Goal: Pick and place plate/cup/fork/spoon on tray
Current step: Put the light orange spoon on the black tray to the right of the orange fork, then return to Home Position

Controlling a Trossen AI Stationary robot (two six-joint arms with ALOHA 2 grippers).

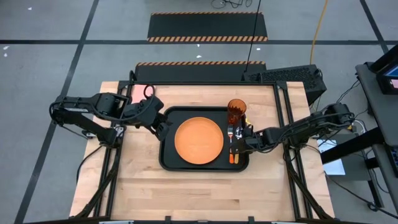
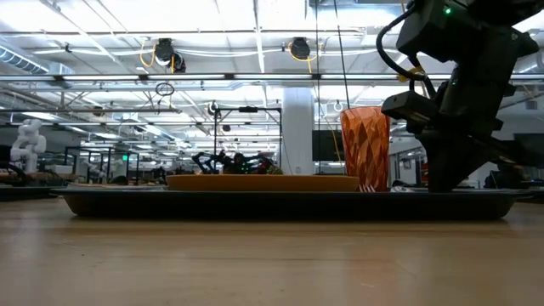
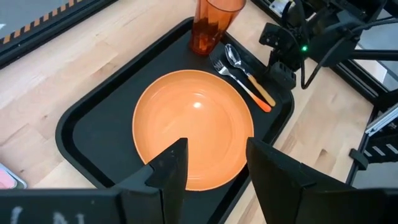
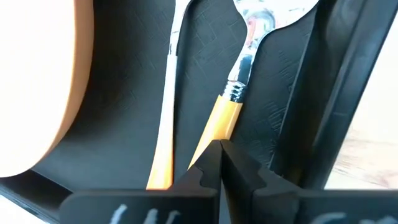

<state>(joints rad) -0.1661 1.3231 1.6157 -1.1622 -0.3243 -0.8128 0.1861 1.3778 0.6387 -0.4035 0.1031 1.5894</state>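
Spoon lies in tray just ahead of right gripper, fingers clenched, empty.

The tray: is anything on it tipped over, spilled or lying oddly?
Nothing stands out. On the tray the plate lies flat, the cup stands upright, and the fork and spoon lie side by side beside the plate. No spill shows.

High view straight down over tray; low view level at table height, close to tray. Left wrist looks across tray; right wrist tight on it.
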